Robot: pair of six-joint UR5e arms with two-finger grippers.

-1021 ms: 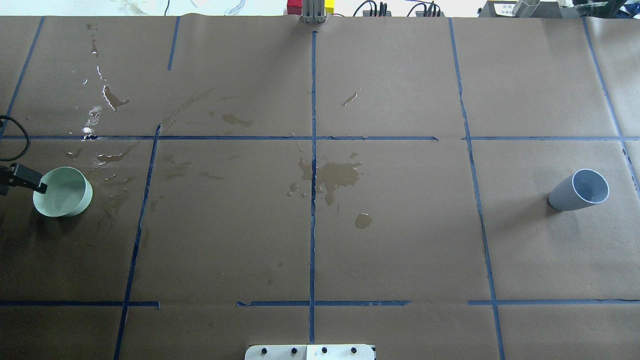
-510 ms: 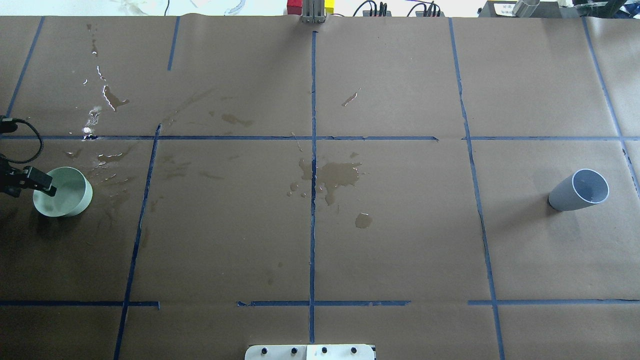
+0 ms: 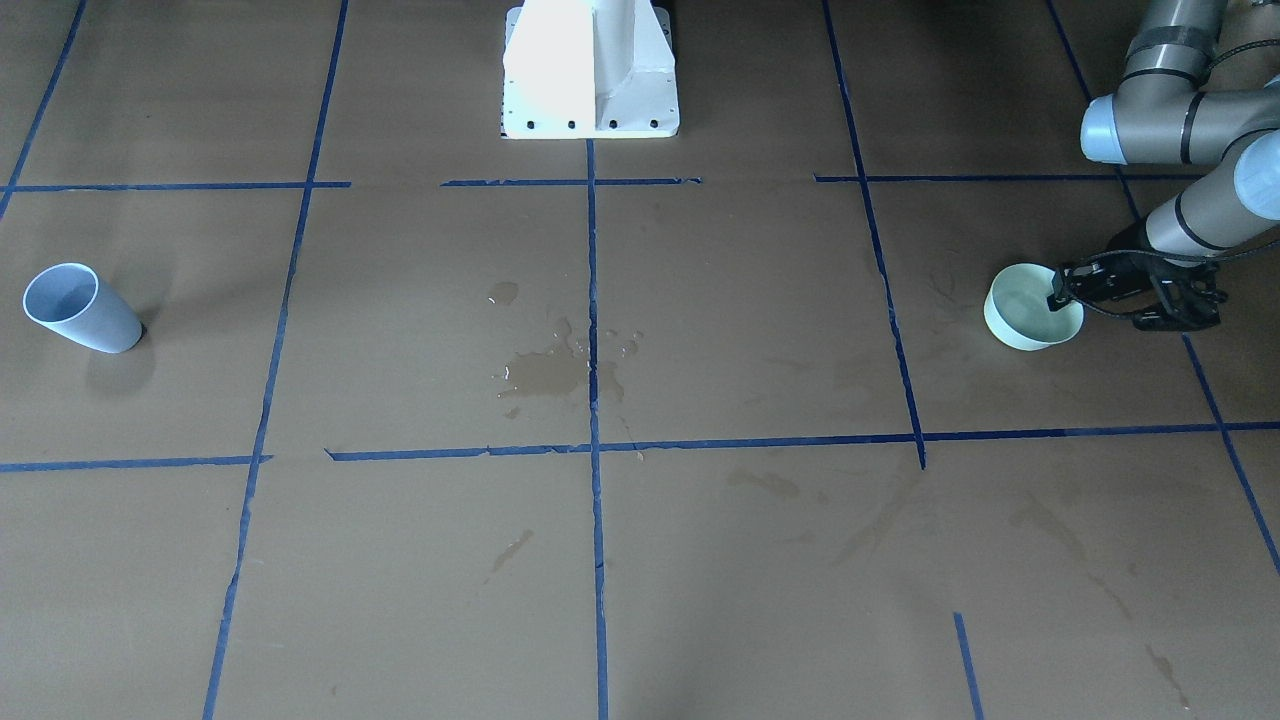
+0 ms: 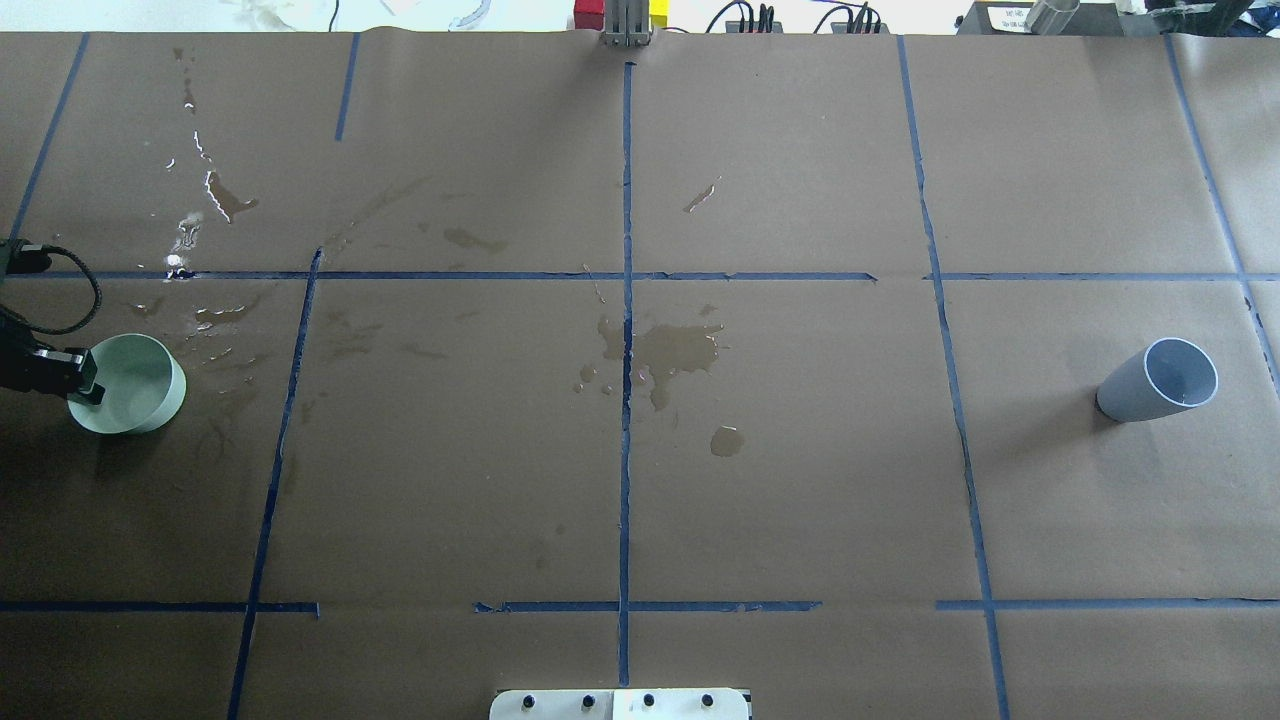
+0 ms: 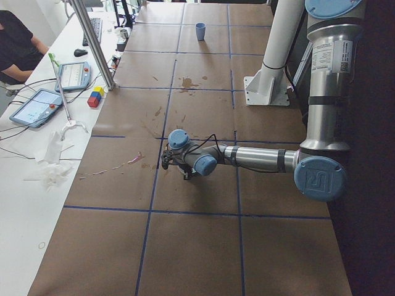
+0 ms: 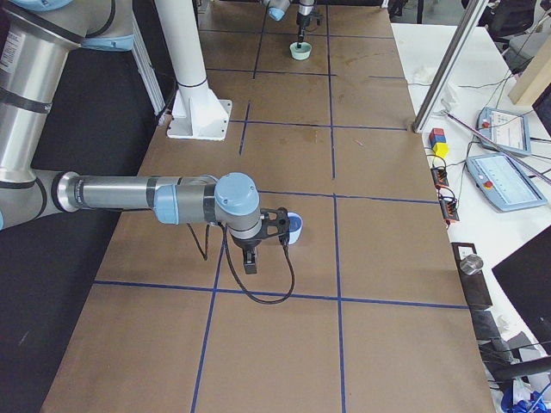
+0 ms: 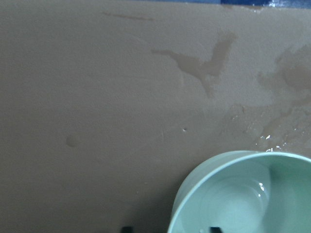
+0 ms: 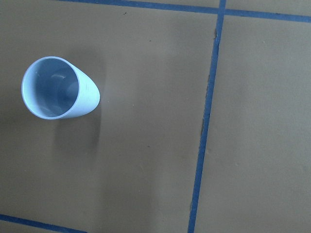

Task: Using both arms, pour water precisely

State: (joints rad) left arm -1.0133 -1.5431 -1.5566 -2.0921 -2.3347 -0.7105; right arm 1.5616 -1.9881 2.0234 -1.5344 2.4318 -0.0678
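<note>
We see the left tool (image 7: 170, 229) unclenched astride the rim of the bowl (image 7: 194, 184), set to pinch it for pouring; right tool (image 6: 282, 222) beside the cup (image 6: 297, 227), can't tell its grip.

No wording can be read for certain. In the left side view, the left arm (image 5: 259, 158) carries a white sticker (image 5: 327, 54) whose print is too small to make out, and its blue joint cap (image 5: 320, 179) bears a pale logo. On the right arm (image 6: 120, 196), a printed label (image 6: 17, 53) is equally illegible.
</note>
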